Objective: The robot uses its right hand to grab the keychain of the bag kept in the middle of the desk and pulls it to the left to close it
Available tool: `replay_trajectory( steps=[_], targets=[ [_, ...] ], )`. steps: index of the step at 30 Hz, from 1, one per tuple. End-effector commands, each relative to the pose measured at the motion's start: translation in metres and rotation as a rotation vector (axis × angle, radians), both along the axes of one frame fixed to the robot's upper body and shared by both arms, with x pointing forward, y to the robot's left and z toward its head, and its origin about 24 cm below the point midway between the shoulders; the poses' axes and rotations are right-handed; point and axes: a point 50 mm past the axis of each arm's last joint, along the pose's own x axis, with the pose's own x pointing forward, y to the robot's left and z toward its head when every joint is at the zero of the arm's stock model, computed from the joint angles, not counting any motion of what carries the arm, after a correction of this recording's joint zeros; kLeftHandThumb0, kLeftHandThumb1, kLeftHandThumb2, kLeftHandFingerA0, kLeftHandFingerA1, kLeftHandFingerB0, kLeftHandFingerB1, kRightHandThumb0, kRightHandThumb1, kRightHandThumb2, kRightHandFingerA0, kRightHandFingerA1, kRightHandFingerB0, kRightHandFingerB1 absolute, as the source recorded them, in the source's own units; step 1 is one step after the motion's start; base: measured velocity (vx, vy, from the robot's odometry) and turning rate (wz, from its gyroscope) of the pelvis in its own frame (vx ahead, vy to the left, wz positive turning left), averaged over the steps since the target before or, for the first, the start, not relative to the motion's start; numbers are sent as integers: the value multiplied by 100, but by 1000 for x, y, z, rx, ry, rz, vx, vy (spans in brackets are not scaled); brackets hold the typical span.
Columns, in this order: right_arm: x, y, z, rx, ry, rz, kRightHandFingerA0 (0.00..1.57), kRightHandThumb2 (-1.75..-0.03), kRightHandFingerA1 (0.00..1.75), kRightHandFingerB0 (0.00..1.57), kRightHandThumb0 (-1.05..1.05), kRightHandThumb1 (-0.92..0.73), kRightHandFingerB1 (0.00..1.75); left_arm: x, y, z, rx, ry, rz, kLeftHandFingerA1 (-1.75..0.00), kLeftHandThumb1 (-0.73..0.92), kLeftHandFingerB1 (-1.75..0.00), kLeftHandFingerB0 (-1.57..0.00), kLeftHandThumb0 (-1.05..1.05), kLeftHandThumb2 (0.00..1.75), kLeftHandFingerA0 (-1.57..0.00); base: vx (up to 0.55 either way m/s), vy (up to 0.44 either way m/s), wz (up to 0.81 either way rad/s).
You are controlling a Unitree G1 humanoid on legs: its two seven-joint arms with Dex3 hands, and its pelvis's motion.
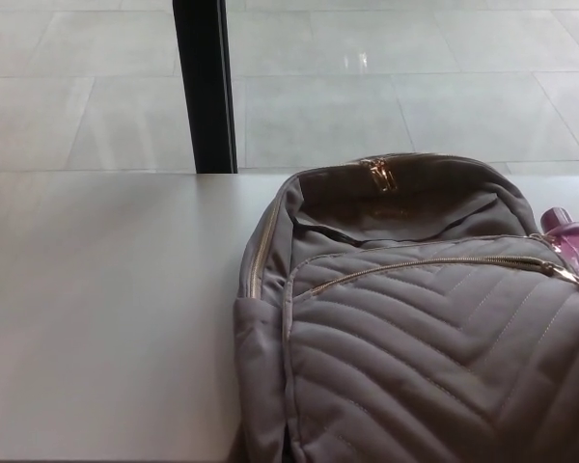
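Observation:
A taupe quilted backpack (415, 338) lies on the pale desk (106, 309), filling the lower right of the head view. Its front pocket zipper (434, 262) runs in gold across the quilted panel, with a gold pull (577, 280) at the right end. Another gold zipper pull (380, 174) sits at the top of the bag. A pink bottle (571, 236) pokes out at the bag's right side, partly cut off by the picture's edge. Neither of my hands shows.
A black post (205, 87) stands behind the desk's far edge. Beyond it lies a pale tiled floor (415, 87). Bare desk surface stretches to the left of the bag.

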Motion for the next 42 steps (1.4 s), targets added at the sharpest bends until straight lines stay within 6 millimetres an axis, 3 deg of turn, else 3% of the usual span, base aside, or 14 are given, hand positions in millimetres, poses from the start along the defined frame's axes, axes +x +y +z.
replay_trajectory(
  steps=[1,2,4,6,12,24,25,26,29,31,37,38,41,42],
  targets=[
    [13,16,10,56,-30,29,88,-119,175,79,0,-45,158,1,6,7,27,-11,-25,-117,66,-105,-73,-103,80,-73,0,0,0],
    [17,22,13,58,-51,52,87,-122,175,79,5,-42,159,0,5,6,23,-12,-22,-109,49,-99,-75,-102,117,-80,0,0,0],
    [20,26,15,58,-59,65,87,-120,175,80,4,-42,158,-1,5,6,23,-9,-22,-114,67,-104,-77,-105,77,-76,0,0,0],
    [26,36,21,43,-75,91,87,-113,175,80,1,-46,157,-2,5,6,23,-13,-18,-111,52,-100,-73,-105,114,-81,0,0,0],
    [39,50,35,-12,-72,143,90,-116,175,80,1,-45,161,-3,5,7,35,-18,-16,-107,53,-98,-72,-104,114,-77,0,0,0],
    [51,67,43,-51,-48,197,86,-126,175,78,-2,-35,158,-3,3,5,23,-10,-22,-116,70,-106,-72,-103,76,-77,-2,0,1],
    [52,68,43,-56,-42,203,88,-130,175,76,-1,-36,163,-4,3,5,23,-12,-24,-110,51,-100,-72,-101,116,-80,0,0,0],
    [52,70,42,-60,-34,209,88,-129,175,76,-1,-37,164,-3,3,5,26,-8,-23,-115,70,-106,-72,-103,77,-77,0,0,0],
    [52,73,40,-66,-17,223,88,-129,175,74,-1,-38,166,-2,3,5,24,-6,-24,-116,69,-107,-71,-105,75,-77,0,0,0],
    [51,78,33,-60,10,250,86,-129,175,72,0,-37,167,-1,4,5,22,-4,-17,-108,52,-101,-71,-104,114,-76,0,0,0],
    [52,97,23,-71,81,305,89,-127,175,77,-2,-41,162,-1,5,6,24,-7,-21,-110,53,-102,-70,-103,117,-81,0,0,0],
    [52,102,22,-77,89,321,85,-120,175,71,-4,-46,167,0,5,6,19,-7,-19,-116,72,-108,-65,-105,75,-77,0,0,0],
    [53,115,18,-100,101,352,85,-122,175,71,-4,-44,167,0,5,6,15,-8,-23,-109,53,-104,-69,-105,116,-78,0,0,0],
    [54,118,17,-104,106,360,85,-120,175,71,-7,-46,168,1,5,6,20,-4,-26,-116,73,-109,-63,-105,73,-75,0,0,0]
  ],
)
